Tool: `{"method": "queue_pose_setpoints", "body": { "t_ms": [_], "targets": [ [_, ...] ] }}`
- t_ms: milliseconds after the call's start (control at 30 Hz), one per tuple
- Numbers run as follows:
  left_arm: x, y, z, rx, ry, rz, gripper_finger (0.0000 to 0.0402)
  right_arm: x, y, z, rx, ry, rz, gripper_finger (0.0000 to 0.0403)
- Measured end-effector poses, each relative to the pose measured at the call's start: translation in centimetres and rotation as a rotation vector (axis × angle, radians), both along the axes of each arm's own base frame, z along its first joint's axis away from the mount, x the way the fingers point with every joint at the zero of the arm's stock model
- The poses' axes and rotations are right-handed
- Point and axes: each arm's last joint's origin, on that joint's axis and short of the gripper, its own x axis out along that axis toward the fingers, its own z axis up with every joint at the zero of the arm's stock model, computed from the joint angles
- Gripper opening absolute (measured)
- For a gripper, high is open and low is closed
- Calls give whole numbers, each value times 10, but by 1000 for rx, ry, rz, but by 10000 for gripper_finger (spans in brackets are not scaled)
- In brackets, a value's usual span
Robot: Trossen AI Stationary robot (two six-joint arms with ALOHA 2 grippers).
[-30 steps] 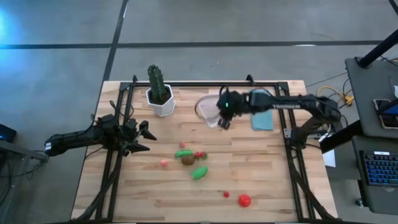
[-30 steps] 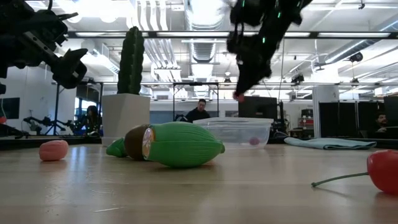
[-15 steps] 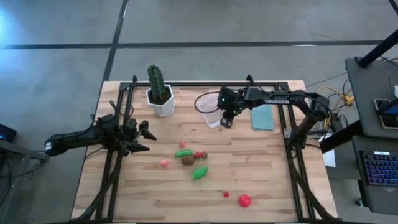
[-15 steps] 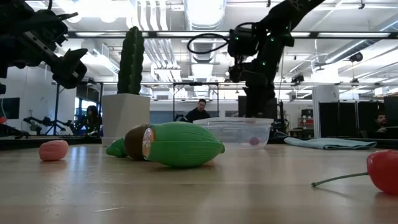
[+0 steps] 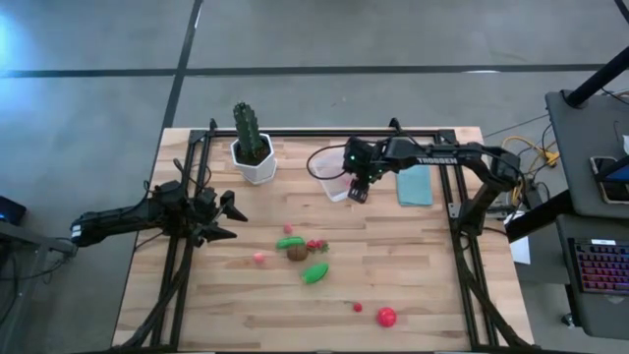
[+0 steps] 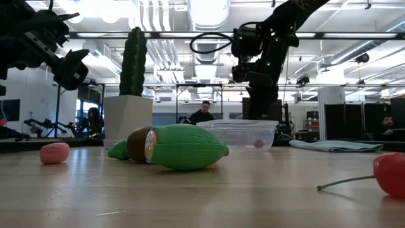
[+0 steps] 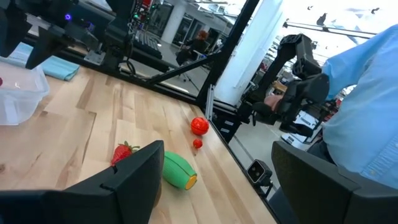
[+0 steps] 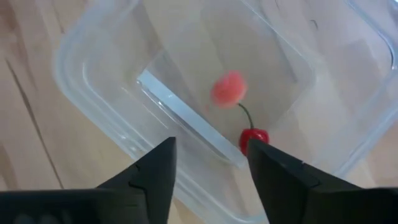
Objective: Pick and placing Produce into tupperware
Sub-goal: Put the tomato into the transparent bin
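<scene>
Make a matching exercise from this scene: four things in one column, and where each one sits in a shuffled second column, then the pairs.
Things
1. pink round piece
2. cactus
3. blue cloth
4. right end effector

Places
A. in the white pot
B. lying flat on the table beside the tupperware
C. over the tupperware, fingers open
D. inside the tupperware, next to a small red stemmed piece

Pairs: 1-D, 2-A, 3-B, 4-C
</scene>
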Motion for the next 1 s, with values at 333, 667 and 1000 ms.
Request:
{"method": "queue_pose_setpoints", "body": {
  "t_ms": [333, 667, 1000],
  "targets": [
    [0, 0, 0, 0, 0, 0, 283, -18, 48, 44, -70, -60, 242, 219],
    [0, 0, 0, 0, 1, 0, 283, -102, 107, 78, 13, -222, 199, 219],
    [0, 0, 0, 0, 1, 0, 283, -122, 184, 65, 122, -236, 93, 219]
  ]
}}
